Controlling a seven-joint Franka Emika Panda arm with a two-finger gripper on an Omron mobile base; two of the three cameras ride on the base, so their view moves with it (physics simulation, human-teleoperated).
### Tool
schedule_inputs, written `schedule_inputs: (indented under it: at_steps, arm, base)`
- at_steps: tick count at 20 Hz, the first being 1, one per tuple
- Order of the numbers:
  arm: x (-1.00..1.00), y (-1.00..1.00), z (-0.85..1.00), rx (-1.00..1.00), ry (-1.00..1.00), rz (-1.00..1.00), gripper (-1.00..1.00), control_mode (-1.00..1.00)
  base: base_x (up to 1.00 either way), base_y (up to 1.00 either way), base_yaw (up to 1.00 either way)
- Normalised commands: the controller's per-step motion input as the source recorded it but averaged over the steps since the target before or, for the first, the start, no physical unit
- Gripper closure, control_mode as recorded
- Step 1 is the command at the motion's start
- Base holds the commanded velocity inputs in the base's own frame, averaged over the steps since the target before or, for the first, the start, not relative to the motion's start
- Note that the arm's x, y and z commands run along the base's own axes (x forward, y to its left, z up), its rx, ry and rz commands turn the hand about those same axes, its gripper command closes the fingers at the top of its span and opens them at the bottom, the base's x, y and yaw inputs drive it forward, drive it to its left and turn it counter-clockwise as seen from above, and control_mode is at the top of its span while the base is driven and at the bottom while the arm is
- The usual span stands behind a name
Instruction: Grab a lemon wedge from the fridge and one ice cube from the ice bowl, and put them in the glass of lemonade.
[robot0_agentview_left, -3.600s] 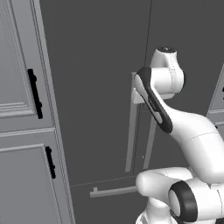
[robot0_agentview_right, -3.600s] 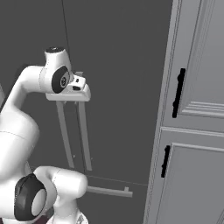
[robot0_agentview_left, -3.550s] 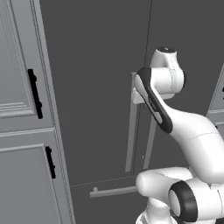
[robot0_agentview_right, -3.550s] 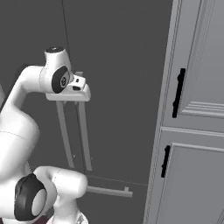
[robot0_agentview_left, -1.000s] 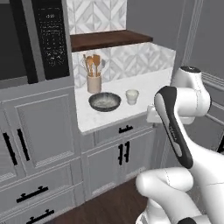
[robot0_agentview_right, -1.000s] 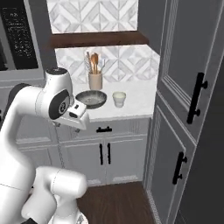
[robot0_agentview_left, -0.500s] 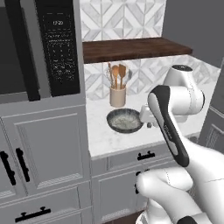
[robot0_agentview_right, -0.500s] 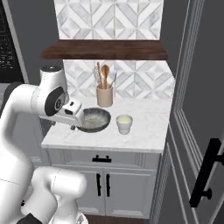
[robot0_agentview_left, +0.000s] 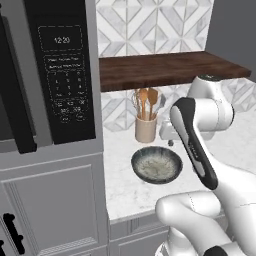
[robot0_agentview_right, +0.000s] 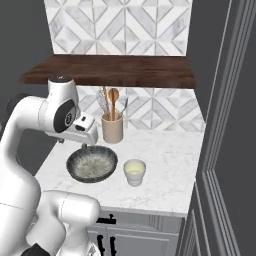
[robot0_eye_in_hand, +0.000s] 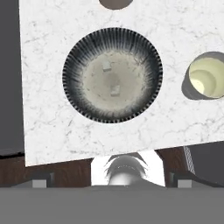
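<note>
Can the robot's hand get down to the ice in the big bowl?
Probably yes. The gripper, open, hangs above the ice bowl, and nothing covers the ice cubes inside.

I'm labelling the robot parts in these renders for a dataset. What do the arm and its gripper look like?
The arm is glossy white, built of rounded, tube-like links with dark grey to black joints and a long black band along one link, seen in the left base view. The gripper is a white, boxy hand with small dark fingers below. No cables are visible.
</note>
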Motion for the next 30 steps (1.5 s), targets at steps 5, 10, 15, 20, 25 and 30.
schedule_inputs:
  at_steps: [5,10,15,20,25,30]
  arm:
    - [0.75,-0.06,-0.83,0.0,0.39,0.0,-1.0,-1.0]
    - [1.0,-0.11,-0.89,0.04,0.3,0.03,-1.0,-1.0]
    - [0.91,-0.05,-0.64,0.0,0.05,0.21,-1.0,-1.0]
    - [0.13,0.0,-0.53,0.0,0.01,0.34,-1.0,-1.0]
    - [-0.12,0.0,-0.42,0.0,0.0,0.26,-1.0,-1.0]
    - [-0.23,0.01,-0.06,0.0,-0.02,0.11,-1.0,-1.0]
  base:
    - [0.0,0.0,0.0]
    - [0.0,0.0,0.0]
    - [0.0,0.0,0.0]
    - [0.0,0.0,0.0]
    - [0.0,0.0,0.0]
    - [0.0,0.0,0.0]
